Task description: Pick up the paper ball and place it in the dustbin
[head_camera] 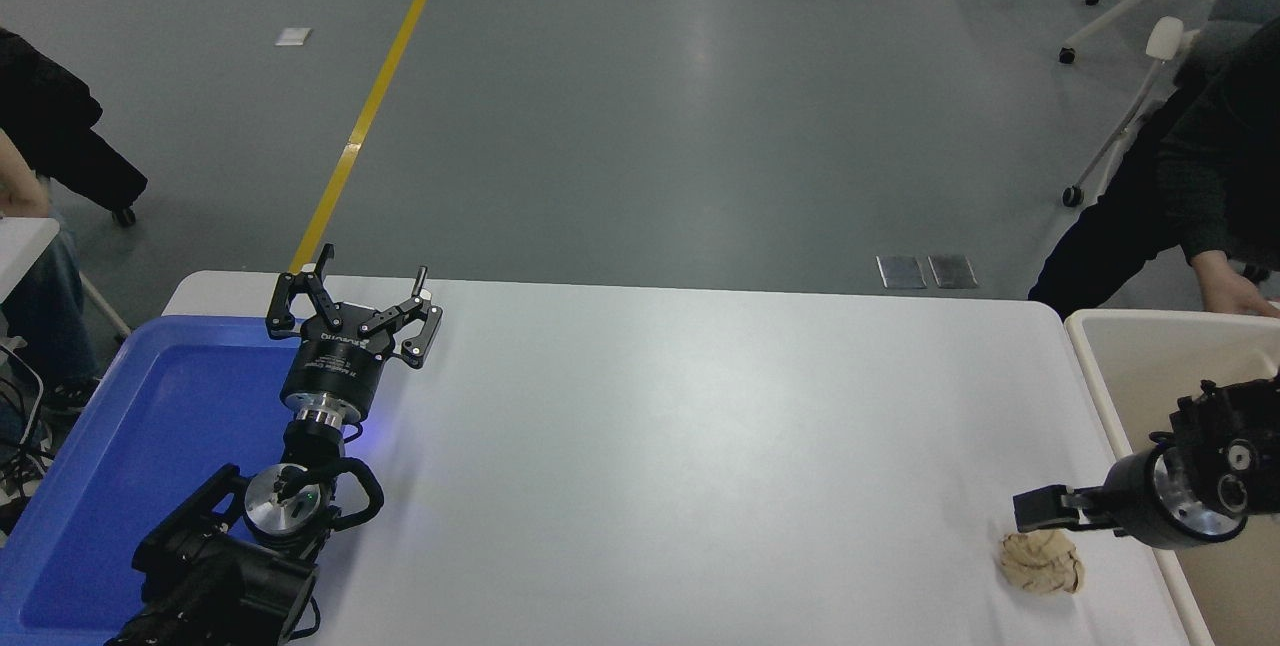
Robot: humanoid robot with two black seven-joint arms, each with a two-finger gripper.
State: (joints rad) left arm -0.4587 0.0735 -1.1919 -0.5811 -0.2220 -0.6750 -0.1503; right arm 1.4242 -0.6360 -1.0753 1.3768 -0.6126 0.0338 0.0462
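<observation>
The paper ball (1042, 561), a crumpled tan wad, lies on the white table (700, 446) near its front right corner. My right gripper (1040, 509) comes in from the right edge across the dustbin and hangs just above the ball's far side, close to it; whether it touches the ball is unclear. The dustbin (1092, 346), a cream bin with a thick rim, stands against the table's right edge. My left gripper (365, 276) is parked at the far left, open and empty, pointing away from me.
A shallow blue tray (150, 426) lies at the left, partly under my left arm. A person in dark clothes stands at the far right, with a hand (1235, 296) by the dustbin's far rim. Another person sits at the far left.
</observation>
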